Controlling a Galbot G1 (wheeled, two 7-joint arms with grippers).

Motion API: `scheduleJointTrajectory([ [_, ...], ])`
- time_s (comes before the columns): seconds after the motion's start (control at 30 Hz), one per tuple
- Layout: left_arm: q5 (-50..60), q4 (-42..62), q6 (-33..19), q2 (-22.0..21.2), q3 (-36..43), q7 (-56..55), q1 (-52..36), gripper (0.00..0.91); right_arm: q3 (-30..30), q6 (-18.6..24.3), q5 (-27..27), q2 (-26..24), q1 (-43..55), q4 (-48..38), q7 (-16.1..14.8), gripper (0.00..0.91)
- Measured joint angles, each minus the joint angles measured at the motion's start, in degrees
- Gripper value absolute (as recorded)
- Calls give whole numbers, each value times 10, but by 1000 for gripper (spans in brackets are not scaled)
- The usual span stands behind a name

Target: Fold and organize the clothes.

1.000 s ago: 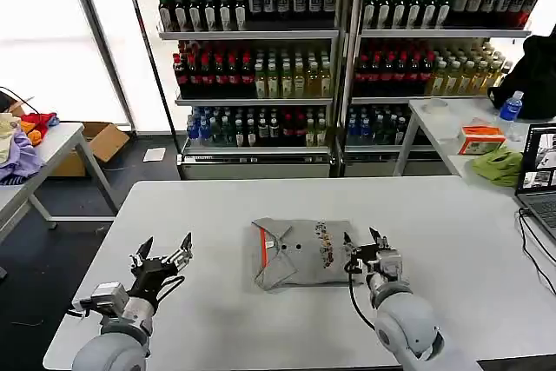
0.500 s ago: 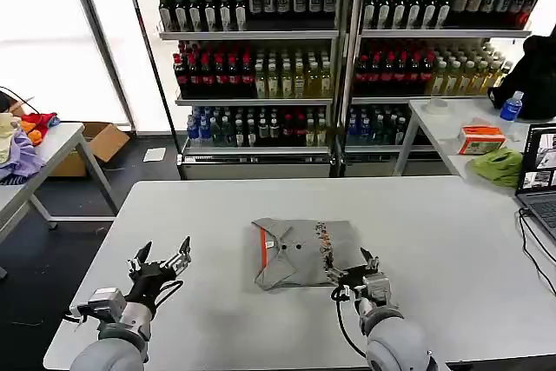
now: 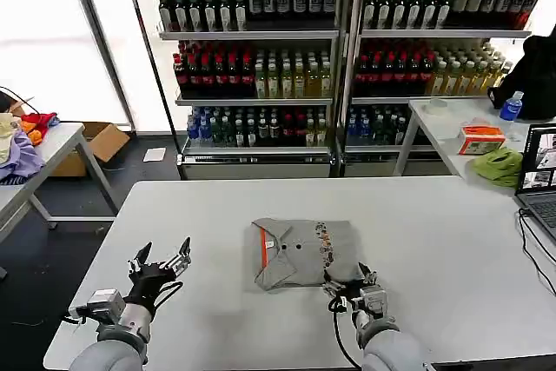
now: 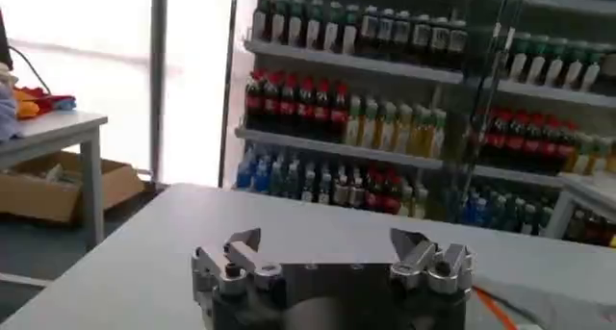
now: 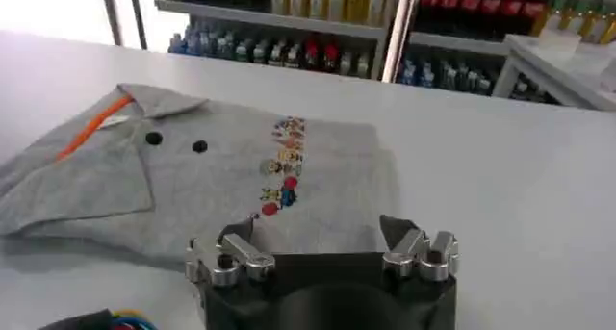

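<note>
T-shirt (image 3: pixel 304 253): folded flat in a grey rectangle at the middle of the white table (image 3: pixel 452 241), orange neck strip toward the robot's left.
Right gripper (image 3: pixel 350 275): fingers spread, empty, just at the shirt's near right corner.
Left gripper (image 3: pixel 162 255): fingers spread, empty, over bare tabletop well left of the shirt.
Room: wide bare table on every side of the shirt; laptop (image 3: pixel 540 182) at the far right edge.

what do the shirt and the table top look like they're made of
Shirt: soft grey knit, likely cotton; matte, limp folds, dark buttons, an orange strip inside the collar. Table: smooth white top, probably laminate or coated board; flat, with a faint sheen and no grain.
</note>
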Motion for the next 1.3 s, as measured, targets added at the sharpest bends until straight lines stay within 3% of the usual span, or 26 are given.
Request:
scheduleJointTrajectory([
  [0.63,6,-16,-7,-9,-10,3,6,907,33,2,44,6,-10,17,-4,907],
  [1.1,48,-35,-36,-24,-40,18,5,907,218,26,-33,-12,-34,50,-41,907],
  [1.3,52,-28,-44,-22,-46,23,7,907,265,40,-55,-2,-56,47,-48,907],
])
